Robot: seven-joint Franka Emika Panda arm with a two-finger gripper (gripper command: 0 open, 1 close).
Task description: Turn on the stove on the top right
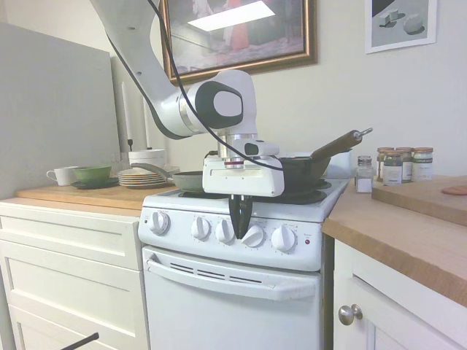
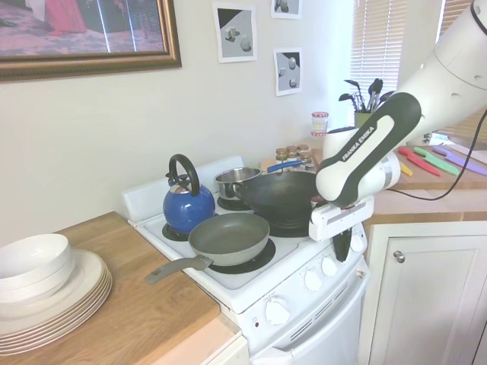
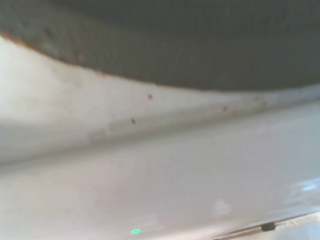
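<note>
- The stove is a narrow white range set between white drawer cabinets on one side and a white cupboard on the other, each topped by a wooden counter.
- Five round white knobs run in a row along its front panel, with one small red light at the panel's end next to the cupboard; one white oven-door handle lies below.
- On the cooktop stand four vessels: one blue kettle and one small steel pot at the back edge, one grey frying pan and one black wok toward the front.
- The gripper points straight down at the knob row, its dark fingers pressed together with no gap visible, tip between the third and fourth knobs, counting from the drawer side; contact with a knob cannot be told.
- One stack of plates carrying white bowls sits on the counter by the drawers.
- Spice jars, about four, stand at the back of the cupboard counter.
- The wrist view is blurred: white enamel beneath a dark curved edge.
</note>
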